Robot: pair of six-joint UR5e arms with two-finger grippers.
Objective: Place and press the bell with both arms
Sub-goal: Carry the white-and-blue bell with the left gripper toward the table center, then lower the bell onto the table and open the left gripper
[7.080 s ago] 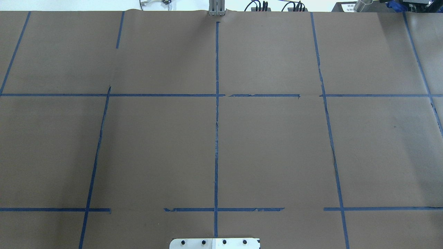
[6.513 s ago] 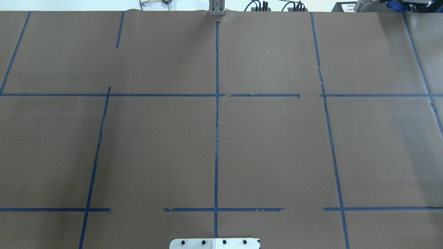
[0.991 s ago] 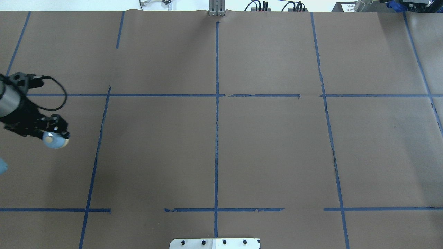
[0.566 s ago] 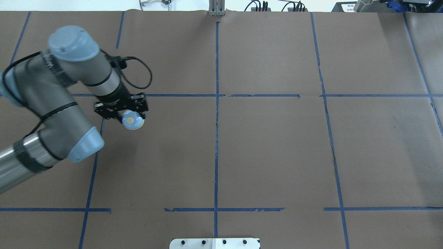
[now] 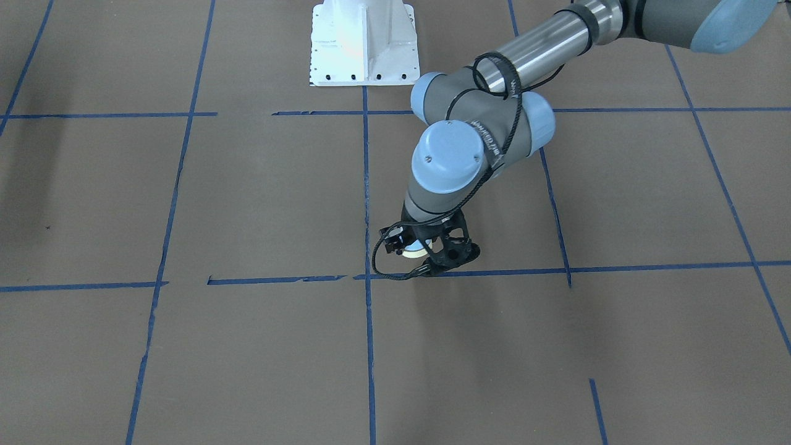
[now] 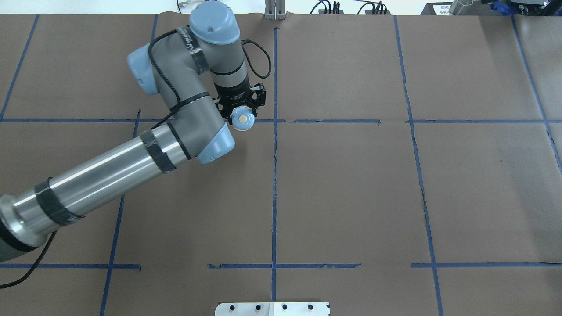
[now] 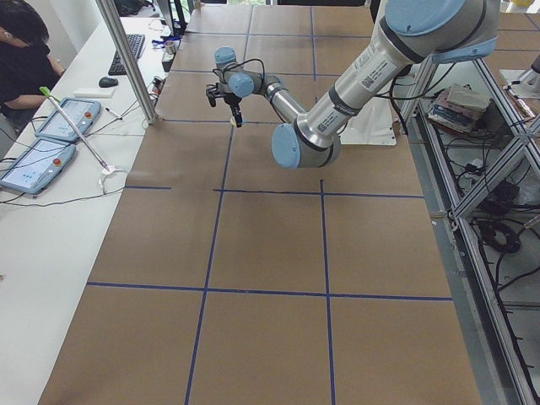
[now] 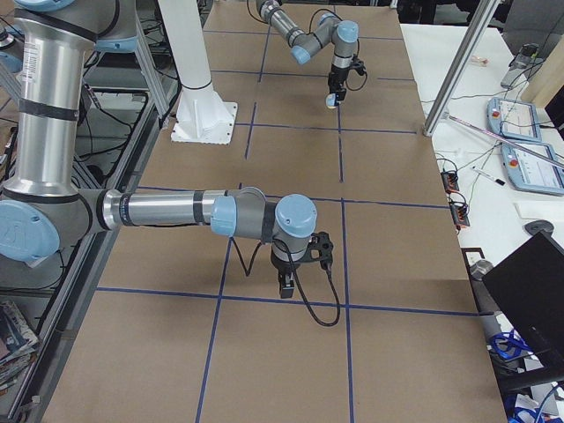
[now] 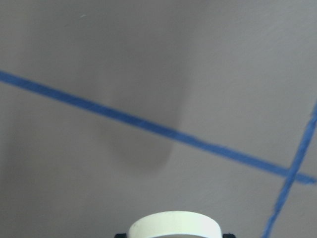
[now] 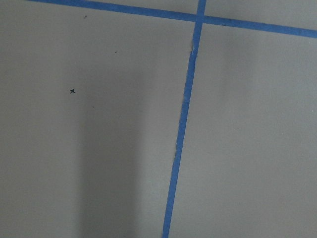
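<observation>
The bell [image 6: 243,119] has a light blue dome and a cream button. My left gripper [image 6: 242,113] is shut on it and holds it just above the brown table, left of the centre tape crossing. The front view shows the same gripper [image 5: 426,253] with the bell's cream base [image 5: 413,251] under it. The left wrist view shows only the cream base rim [image 9: 173,225] at the bottom edge. My right gripper [image 8: 285,289] shows only in the right side view, well above the table near a tape line. I cannot tell if it is open or shut.
The white pedestal [image 5: 363,43] stands at the robot's edge of the table. Blue tape lines [image 6: 275,175] divide the brown paper into squares. A metal post [image 7: 126,59] and an operator [image 7: 25,51] with tablets are at the far side.
The top view held no arm at first. My left arm came in from the left with the bell and carried it right and farther from the robot, to the centre tape crossing.
</observation>
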